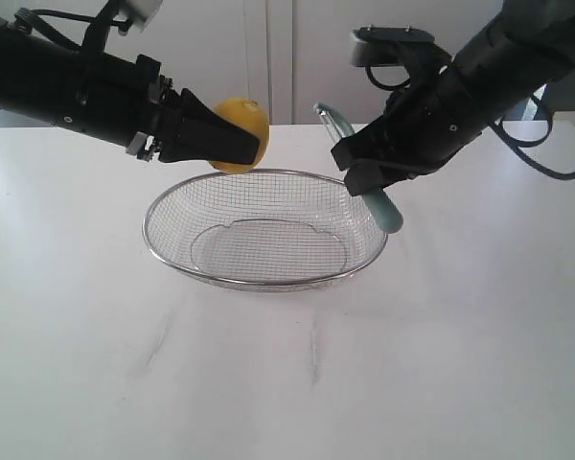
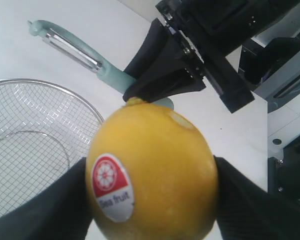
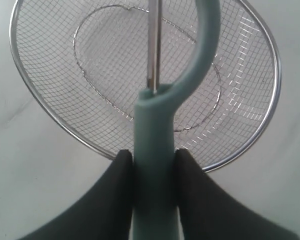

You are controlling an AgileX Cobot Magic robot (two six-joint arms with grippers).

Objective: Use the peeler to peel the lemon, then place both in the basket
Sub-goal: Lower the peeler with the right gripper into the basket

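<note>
The yellow lemon [image 1: 238,132] hangs above the back left rim of the wire basket [image 1: 172,251], held in my left gripper [image 1: 254,144]. Up close the lemon [image 2: 162,175] shows its red-and-white sticker [image 2: 111,186], with a black finger pressed on each side. My right gripper [image 1: 359,172] is shut on the teal handle of the peeler [image 1: 381,203], over the basket's right rim, blade end up and toward the lemon. In the right wrist view the peeler [image 3: 155,150] sits between the fingers with the basket [image 3: 40,110] beneath. The peeler [image 2: 80,52] is also seen beyond the lemon.
The basket rests on a white table [image 1: 287,383] with open surface in front and to both sides. A pale wall with cabinet doors [image 1: 268,57] stands behind. Both black arms reach in from the upper corners.
</note>
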